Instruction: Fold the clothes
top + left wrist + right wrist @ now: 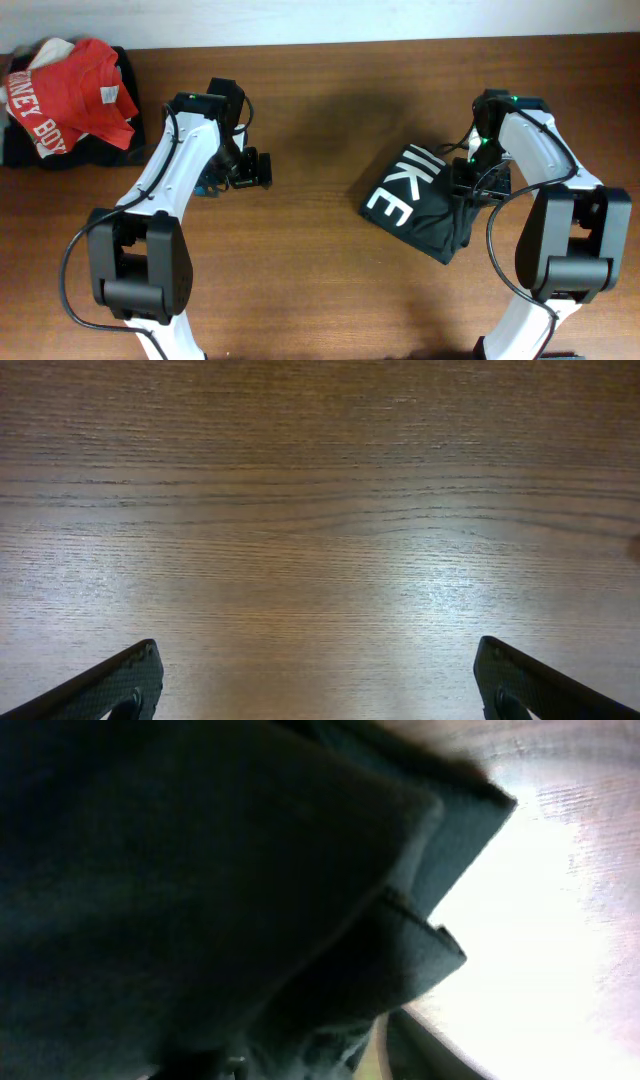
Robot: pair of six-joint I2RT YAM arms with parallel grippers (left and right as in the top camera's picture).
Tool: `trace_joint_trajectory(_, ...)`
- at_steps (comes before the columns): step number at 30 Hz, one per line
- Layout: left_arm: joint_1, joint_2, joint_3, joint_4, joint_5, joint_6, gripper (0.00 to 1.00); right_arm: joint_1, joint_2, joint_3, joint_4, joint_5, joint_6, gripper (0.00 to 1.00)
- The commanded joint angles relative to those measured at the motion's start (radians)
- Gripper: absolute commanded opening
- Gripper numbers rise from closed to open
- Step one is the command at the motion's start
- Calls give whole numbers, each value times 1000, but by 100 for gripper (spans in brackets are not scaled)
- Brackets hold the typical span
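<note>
We find the black shirt (420,205) lying on the right half of the wooden table (320,290), gathered into a compact, roughly folded bundle that sits at an angle. Its upper face shows the big white letters (392,190) "IKE", and a plain dark layer trails off toward the near right corner of the bundle. The right gripper (468,182) is down at the shirt's right edge, touching or pressed into the cloth. From above we cannot see how its jaws stand. In the right wrist view dark fabric fills almost the whole frame, with folded layers and a hemmed edge against a bright strip of tabletop, and the fingers are lost in it, so we cannot tell whether this tool is clenched on the cloth or released. The left gripper (250,170) is well apart from the shirt, over bare wood left of centre. In the left wrist view its two fingers (115,685) sit at the bottom corners of the frame, spread wide with only wood grain between them, so this tool is released and carries nothing. At the far left corner of the table we see a crumpled red shirt (75,95) with white lettering, resting on top of some dark clothing (20,150).
</note>
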State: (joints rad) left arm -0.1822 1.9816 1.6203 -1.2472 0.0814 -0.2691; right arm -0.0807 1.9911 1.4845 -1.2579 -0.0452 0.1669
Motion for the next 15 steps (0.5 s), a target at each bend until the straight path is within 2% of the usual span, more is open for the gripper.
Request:
trace_joint_trajectory(1,-5,-1,-1,-2,8,9,99,-6,-8,-9,9,13,16,9)
trace_joint_trajectory(2,-5,-1,-1,-2,8,9,99,-7,-10,-7,-6,13,38,4)
trace_joint_trajectory(5,-5,-1,-1,-1,8,9,99,-7,-10,78,-187,13,51,4)
trace_joint_trajectory(6,-5,-1,-1,2,8,9,99,-6,-10,102,-248,17,51,5)
trace_joint_trajectory(7,-5,-1,-1,3,8,9,99,-6,-10,99,-271,25,51,12)
trace_joint_trajectory(8,-5,-1,-1,2,8,9,99,-6,-9,72,-249,40,51,18)
trace_joint_trajectory(10,-6,-1,-1,2,8,9,99,-6,-9,-64,-142,39,100,19)
trace_joint_trajectory(11,-6,-1,-1,2,8,9,99,-6,-9,-166,-74,34,129,17)
trace_joint_trajectory(12,-6,-1,-1,6,8,9,99,-7,-9,-216,-37,35,157,4)
trace_joint_trajectory(15,-6,-1,-1,2,8,9,99,-7,-37,-193,-63,43,217,4)
